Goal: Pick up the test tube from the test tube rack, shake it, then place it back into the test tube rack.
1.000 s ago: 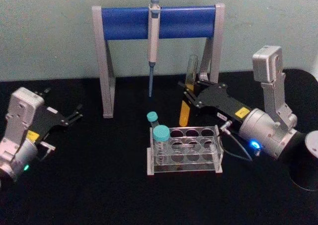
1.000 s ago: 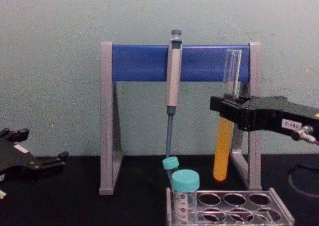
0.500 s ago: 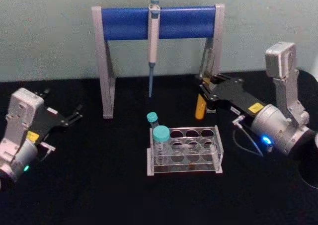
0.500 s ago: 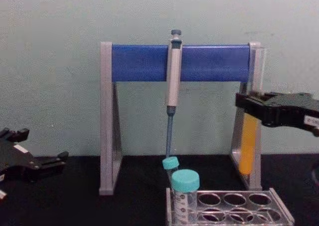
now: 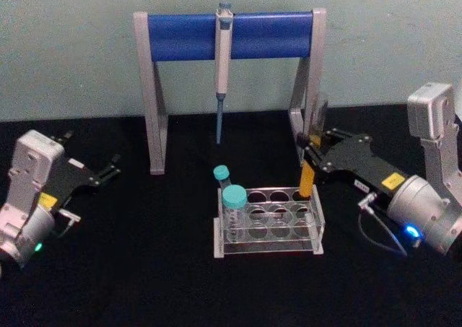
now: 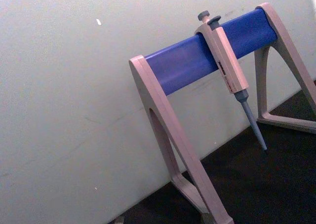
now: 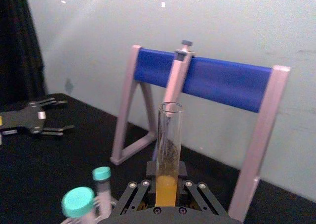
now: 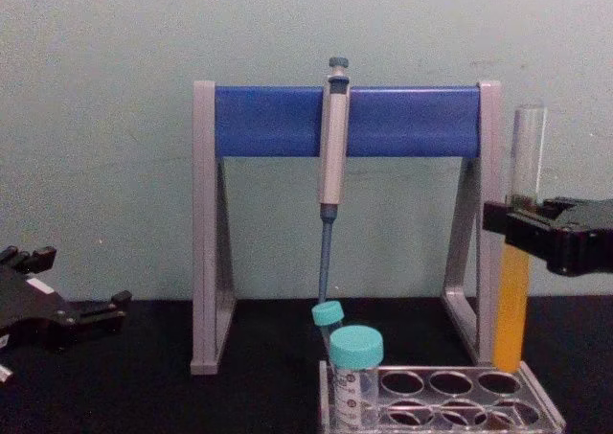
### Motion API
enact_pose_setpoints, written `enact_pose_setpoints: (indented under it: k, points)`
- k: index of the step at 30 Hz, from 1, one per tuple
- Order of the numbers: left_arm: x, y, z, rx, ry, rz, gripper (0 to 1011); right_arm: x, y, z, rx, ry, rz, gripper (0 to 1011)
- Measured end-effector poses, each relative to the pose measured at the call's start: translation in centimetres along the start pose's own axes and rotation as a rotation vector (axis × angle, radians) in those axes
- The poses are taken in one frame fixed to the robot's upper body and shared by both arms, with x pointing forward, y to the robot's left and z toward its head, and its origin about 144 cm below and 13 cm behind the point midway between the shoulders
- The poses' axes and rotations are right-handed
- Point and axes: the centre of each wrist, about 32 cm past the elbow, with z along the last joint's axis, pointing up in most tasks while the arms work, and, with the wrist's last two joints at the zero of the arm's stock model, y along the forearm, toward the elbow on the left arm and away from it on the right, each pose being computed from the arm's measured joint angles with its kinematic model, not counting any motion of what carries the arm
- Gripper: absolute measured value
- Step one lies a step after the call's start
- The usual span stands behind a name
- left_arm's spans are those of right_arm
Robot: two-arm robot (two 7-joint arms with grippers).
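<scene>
The right claw (image 5: 308, 148) is clamping the test tube (image 5: 306, 179) around its middle, jaws drawn in narrow against the glass, and is holding it upright with the open mouth on top. In the right wrist view the claw is gripping the tube (image 7: 168, 135) right where the orange-yellow liquid (image 7: 167, 190) is topping out. The tube is hanging clear of the test tube rack (image 5: 271, 242), its rounded bottom hovering close above the rack's back right corner. From the chest view the orange end is stopping just short of the rack's top plate (image 8: 450, 400), beside the right leg of the pipette stand (image 8: 490, 214). Whether the bottom is lining up over the back right hole or sitting a little behind it, I cannot tell.

With the tube out, vertical and low beside the rack, I am judging the step in hand to be the shake rather than the return to the rack. The next move is calling for swinging the tube back to the left to carry on the shake, keeping it gripped. It is also calling for staying off the stand leg and the two teal-capped tubes (image 5: 233, 195) at the rack's left end.

The left claw (image 5: 112, 167) is lying parked on the black counter (image 5: 144, 269) well off to the left, fingers spread wide and gripping nothing
</scene>
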Motion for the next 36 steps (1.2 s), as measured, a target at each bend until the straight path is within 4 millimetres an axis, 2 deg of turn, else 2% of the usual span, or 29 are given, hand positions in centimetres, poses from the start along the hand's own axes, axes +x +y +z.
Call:
enact_pose_setpoints:
  k: [7,16,24,30,36]
  points:
    - [0.0,0.0,0.0,0.0,0.0,0.0,1001,-0.9,0.0,0.0,0.001,0.015,0.06,232]
    - [0.0,0.0,0.0,0.0,0.0,0.0,1001,-1.4,2.7,0.0,0.033,0.034,0.112,232]
    - [0.0,0.0,0.0,0.0,0.0,0.0,1001,-1.0,4.4,0.1,0.05,0.035,0.069,233]
    - [0.0,0.0,0.0,0.0,0.0,0.0,1001,-0.5,4.5,0.2,0.048,0.031,0.0,232]
    - [0.0,0.0,0.0,0.0,0.0,0.0,1002,0.0,3.8,0.3,0.042,0.027,-0.059,232]
